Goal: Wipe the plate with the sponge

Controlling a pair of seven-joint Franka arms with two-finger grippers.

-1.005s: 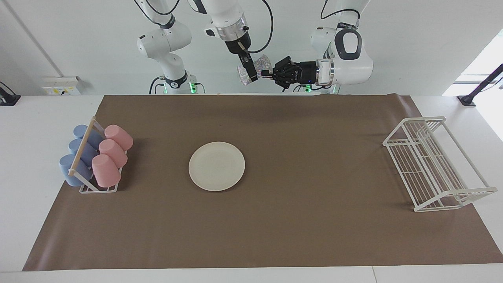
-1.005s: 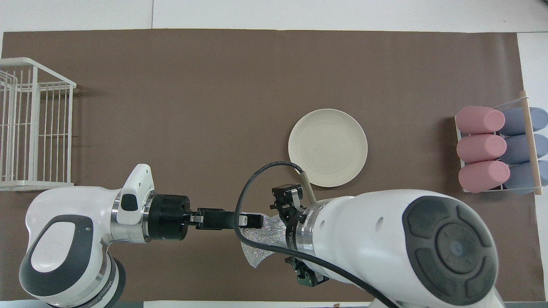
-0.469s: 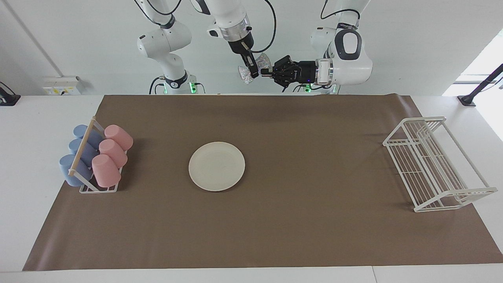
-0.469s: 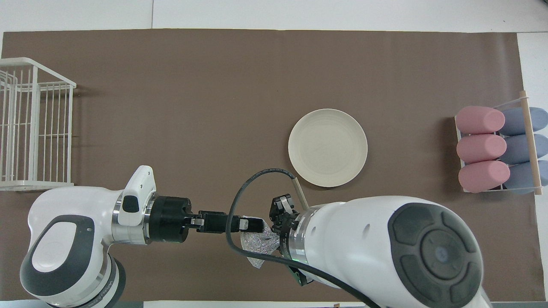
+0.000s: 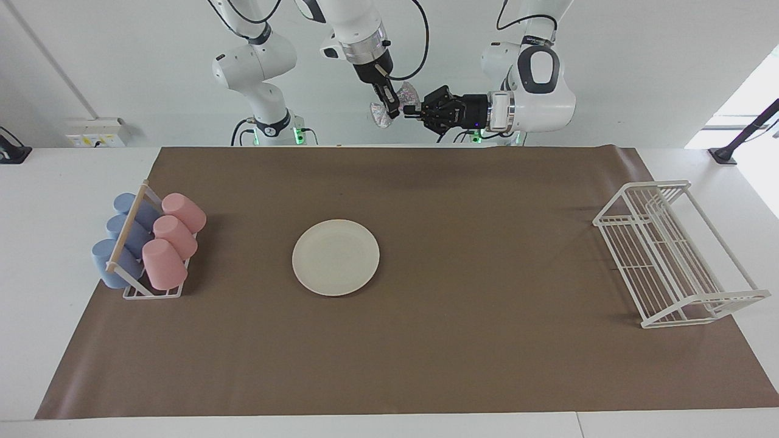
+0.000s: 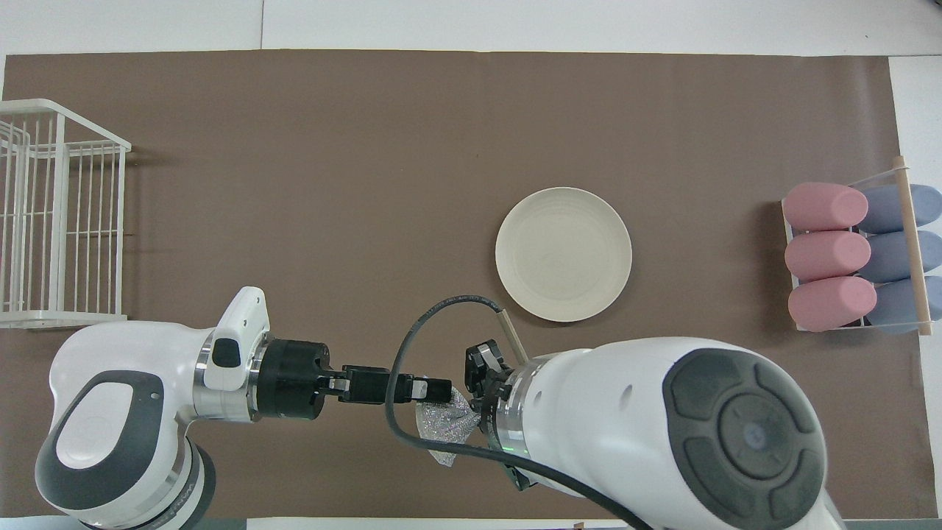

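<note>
The cream-white plate (image 5: 335,257) (image 6: 563,254) lies flat in the middle of the brown mat with nothing on it. The silvery glittery sponge (image 5: 381,116) (image 6: 444,428) hangs high in the air over the mat's edge nearest the robots. My right gripper (image 5: 393,112) points down and is shut on the sponge, which bulges out on both sides of it. My left gripper (image 5: 407,111) (image 6: 440,388) reaches in sideways and its tip meets the sponge. In the overhead view the right arm's wrist hides most of its hand.
A white rack (image 5: 152,291) (image 6: 789,221) holding pink and blue cups on their sides stands toward the right arm's end. A white wire rack (image 5: 669,255) (image 6: 51,213) stands toward the left arm's end. The brown mat (image 5: 462,340) covers the table.
The right gripper has closed on the sponge. Both grippers and the sponge have stayed about where they were. Plate and racks are unmoved.
</note>
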